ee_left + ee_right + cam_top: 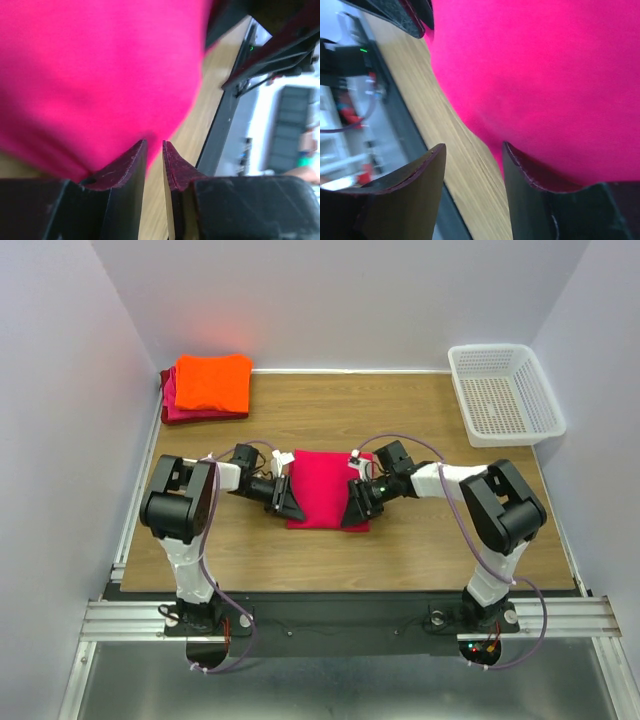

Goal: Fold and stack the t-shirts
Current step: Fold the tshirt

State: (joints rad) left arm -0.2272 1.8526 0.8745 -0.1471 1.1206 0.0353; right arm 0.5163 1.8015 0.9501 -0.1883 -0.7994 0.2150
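The magenta-pink t-shirt (pixel 328 488) lies folded as a rectangle on the wooden table's middle. My left gripper (pixel 290 502) sits at its near left corner and my right gripper (pixel 356 508) at its near right corner. In the left wrist view the shirt (pixel 100 75) fills the upper left, and the left gripper (pixel 154 142) has only a narrow gap with bare wood showing through. In the right wrist view the right gripper (pixel 474 145) is open wider over wood, one finger against the shirt's edge (pixel 545 75). The bright orange shirt (pixel 212 382) lies folded on the darker red shirt (pixel 172 405) at the far left.
A white mesh basket (pixel 505 392) stands at the far right corner. White walls close the table on three sides. The table's black near edge (pixel 220 125) runs just in front of both grippers.
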